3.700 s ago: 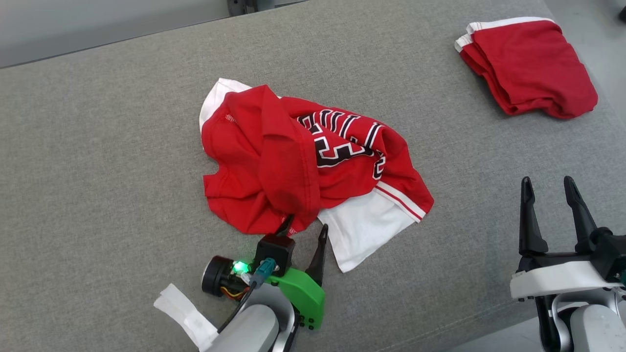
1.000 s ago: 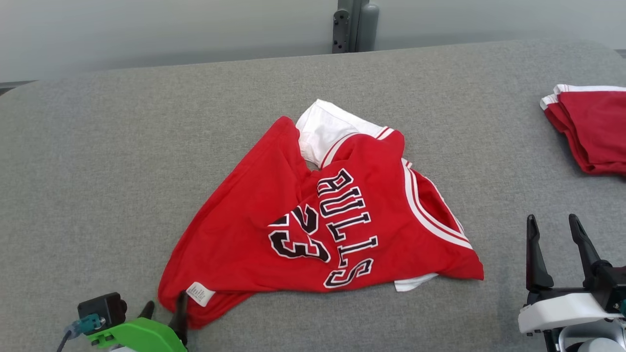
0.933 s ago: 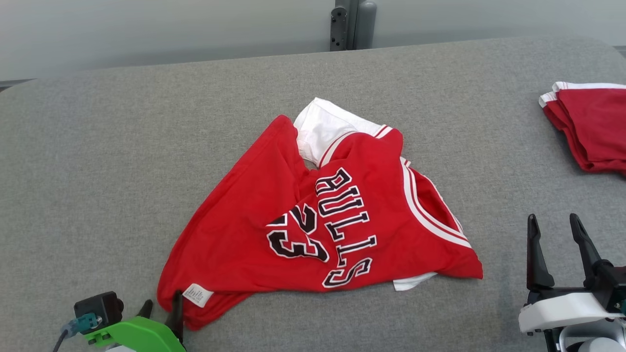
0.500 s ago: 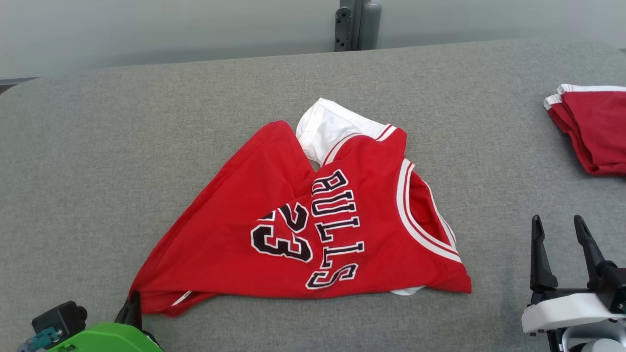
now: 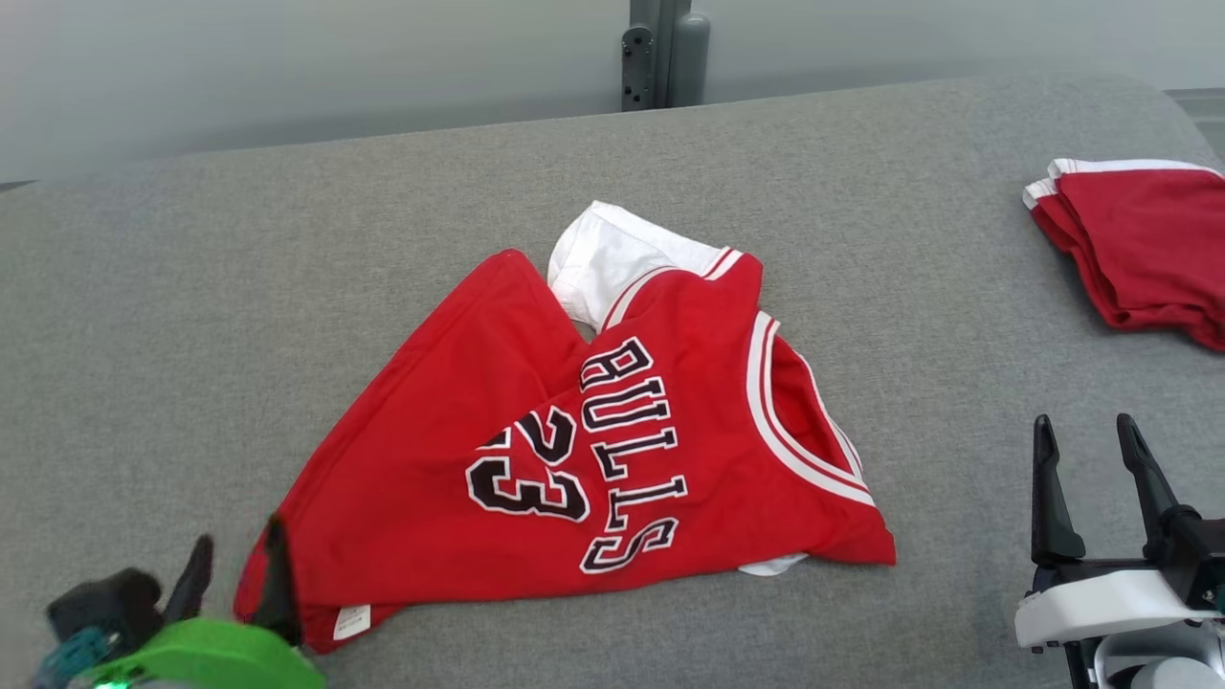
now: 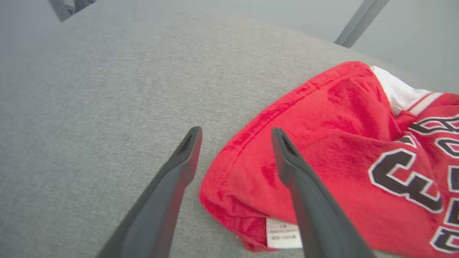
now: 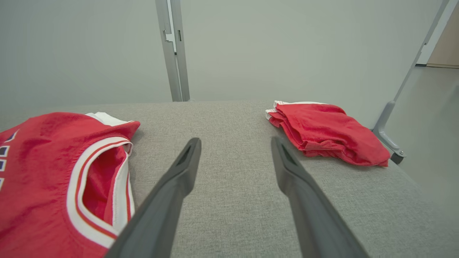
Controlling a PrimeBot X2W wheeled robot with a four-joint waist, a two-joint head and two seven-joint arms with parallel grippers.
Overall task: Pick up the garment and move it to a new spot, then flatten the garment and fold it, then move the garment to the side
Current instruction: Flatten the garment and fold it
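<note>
The garment (image 5: 574, 450) is a red jersey with black "BULLS 23" lettering and white trim, lying partly spread in the middle of the grey padded table (image 5: 191, 287). My left gripper (image 5: 234, 574) stands open at the jersey's near-left hem corner. In the left wrist view the gripper (image 6: 236, 134) straddles that corner of the garment (image 6: 322, 143), its right finger over the fabric beside a white label (image 6: 283, 233), holding nothing. My right gripper (image 5: 1086, 435) stands open over bare table to the right of the jersey, also seen as the gripper (image 7: 236, 143) beside the garment's armhole (image 7: 89, 172).
A folded red garment (image 5: 1129, 239) lies at the far right of the table, near its edge, ahead of my right gripper as a folded pile (image 7: 326, 132). A grey post (image 5: 656, 53) stands behind the table's back edge. Bare table surrounds the jersey.
My left gripper dragged the jersey's hem corner toward the near left, stretching the garment out, and has now opened and let the corner drop. The right gripper has stayed put.
</note>
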